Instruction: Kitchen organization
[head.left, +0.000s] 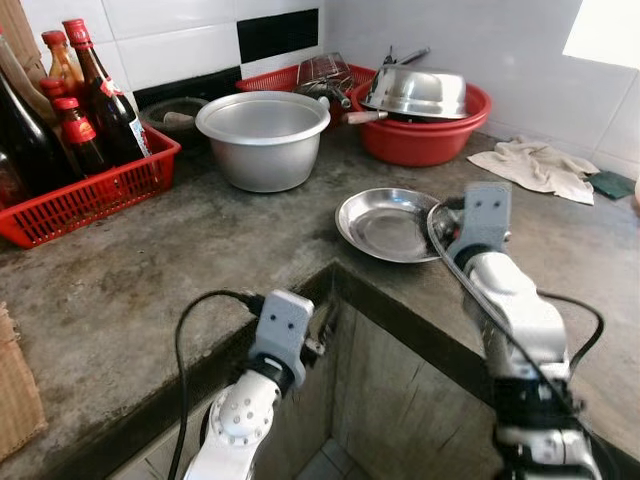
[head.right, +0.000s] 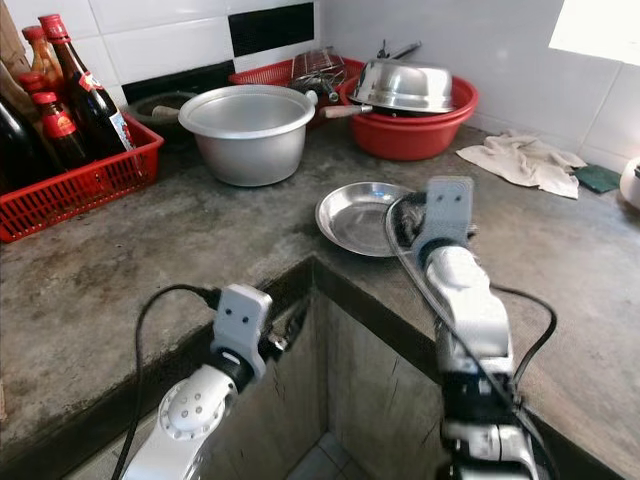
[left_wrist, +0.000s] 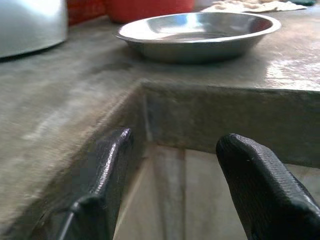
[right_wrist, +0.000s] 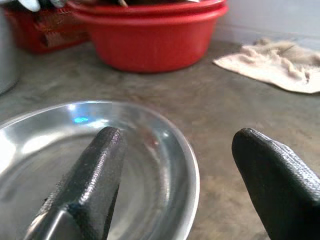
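Now right gripper (right_wrist: 175, 180) spread astride steel plate (head.left: 385, 225) rim, left gripper (left_wrist: 190, 190) spread below counter edge (head.left: 200, 370)

No text, brand, number or sign could be read anywhere. The only printed surfaces were the labels on the dark bottles (head.left: 95, 100) standing in the red basket (head.left: 95, 195) at the far left of the counter; those labels showed as red, white and blue patches, too small and blurred for any letters to be made out. The steel plate (head.left: 385, 225), the pot (head.left: 263, 138) and the red basin (head.left: 420, 135) farther back bore no visible markings.
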